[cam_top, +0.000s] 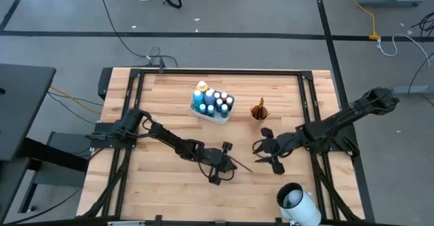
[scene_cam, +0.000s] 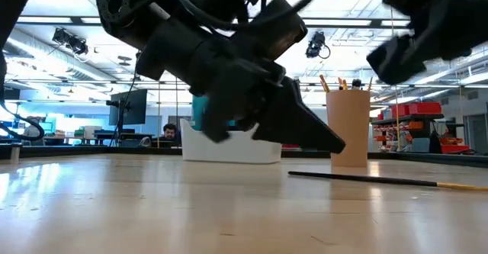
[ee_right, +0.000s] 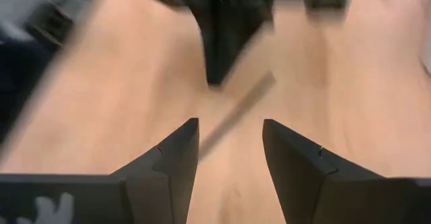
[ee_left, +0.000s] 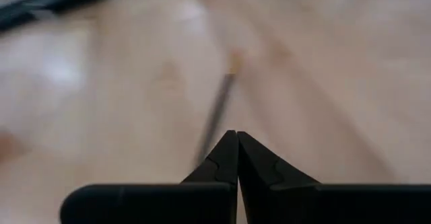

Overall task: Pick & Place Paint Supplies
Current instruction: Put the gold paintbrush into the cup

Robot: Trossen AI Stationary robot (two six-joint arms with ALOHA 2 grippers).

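A thin dark paintbrush (cam_top: 242, 166) with a pale end lies flat on the wooden table (cam_top: 156, 185) near its middle. My left gripper (ee_left: 236, 138) is shut with nothing between its fingers. It hangs a little above the brush (scene_cam: 366, 178), tips slanting down (scene_cam: 341, 146). My right gripper (ee_right: 230, 126) stands open to the right of the brush (ee_right: 236, 113), facing the left gripper (ee_right: 222, 35). Several small paint bottles (cam_top: 213, 101) stand in the white tray (cam_top: 203, 114) at the far middle. More brushes stand in the orange-brown cup (cam_top: 259, 111).
A white cylinder (cam_top: 298, 202) stands at the table's near right corner. The tray (scene_cam: 229, 149) and the cup (scene_cam: 348, 128) stand behind the brush toward the far edge. Bare wood lies on the near left and between the arms.
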